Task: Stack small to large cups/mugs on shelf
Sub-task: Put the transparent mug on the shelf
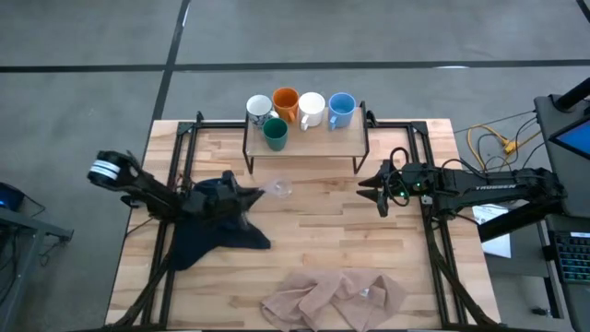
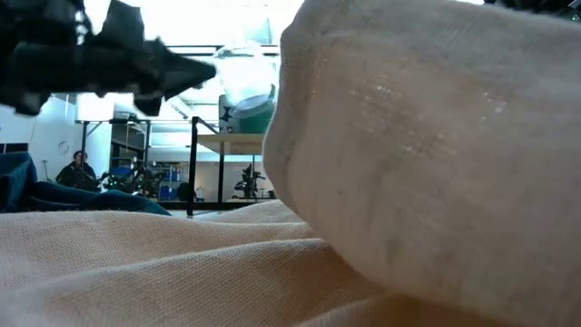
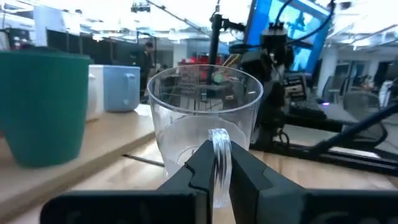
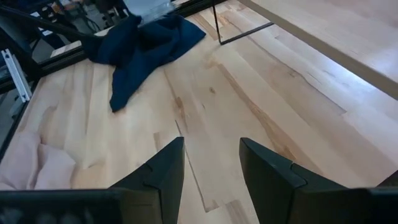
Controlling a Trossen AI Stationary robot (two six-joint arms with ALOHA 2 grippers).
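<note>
The shelf (image 1: 323, 143) stands at the table's far middle. On it are a white-with-dark-pattern mug (image 1: 259, 108), an orange mug (image 1: 286, 103), a plain white mug (image 1: 311, 109) and a light blue mug (image 1: 341, 109) in a row. A dark green mug (image 1: 276, 135) stands in front of them. My left gripper (image 1: 263, 191) is shut on the clear glass cup (image 1: 279, 189), just near of the shelf's left part. My right gripper (image 1: 366, 189) is open and empty, near the shelf's right legs. My left gripper pinches the clear glass cup's handle (image 3: 219, 155) between its two fingers. The fingers come level from the table's left. The cup is upright with its mouth up, lifted clear of the table at about the height of the shelf board (image 2: 231, 141).
A dark blue cloth (image 1: 217, 221) lies under my left arm on the table's left. A beige cloth (image 1: 332, 297) lies crumpled at the near edge and blocks most of the low view. Bare tabletop (image 4: 236, 93) lies between the grippers.
</note>
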